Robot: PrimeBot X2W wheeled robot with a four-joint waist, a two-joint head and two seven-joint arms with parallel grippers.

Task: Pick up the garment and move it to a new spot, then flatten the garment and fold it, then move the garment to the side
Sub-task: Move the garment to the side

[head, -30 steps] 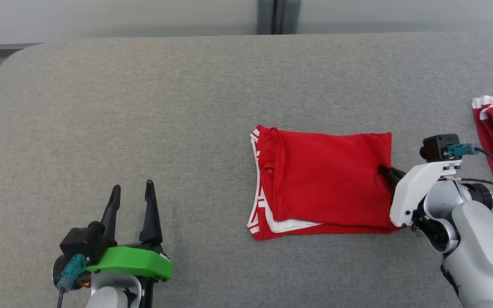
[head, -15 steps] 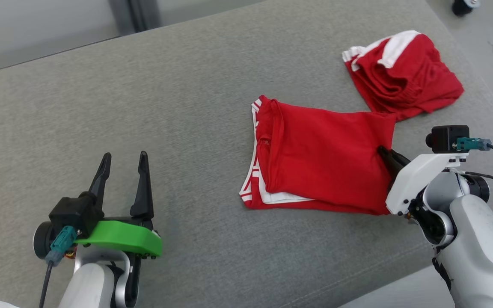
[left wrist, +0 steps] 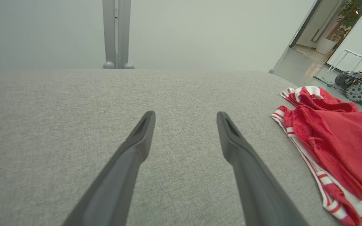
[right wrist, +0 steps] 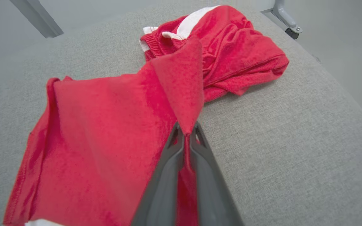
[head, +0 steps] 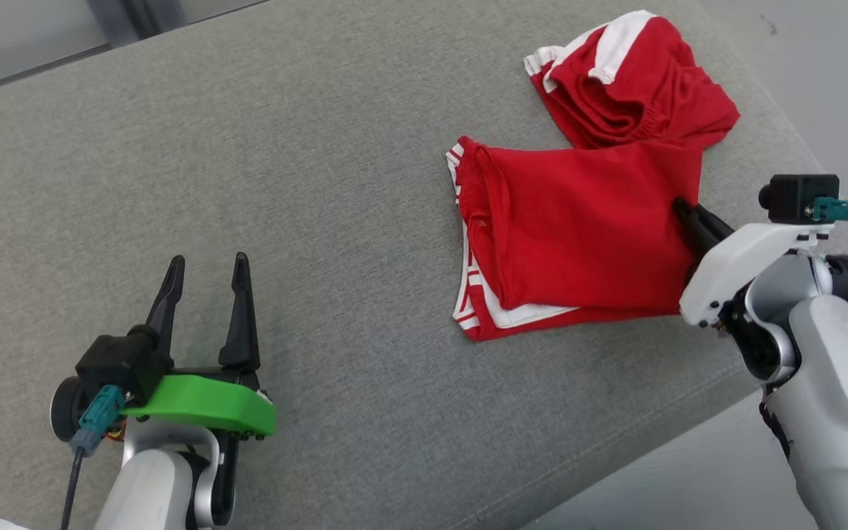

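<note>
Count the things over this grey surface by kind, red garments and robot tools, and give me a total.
Red garments: 2, the folded garment and the crumpled garment beside it.
Tools: 2, the left tool, open, and the right tool, shut on the folded garment's edge.
Total: 4.

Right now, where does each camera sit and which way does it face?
Head view: on the head, angled down at the grey padded table; left gripper and right gripper show.
Left wrist view: left wrist, along its open fingers, across the table.
Right wrist view: right wrist, along fingers pinching the folded red garment.
All three share that garment and the crumpled red shorts.
</note>
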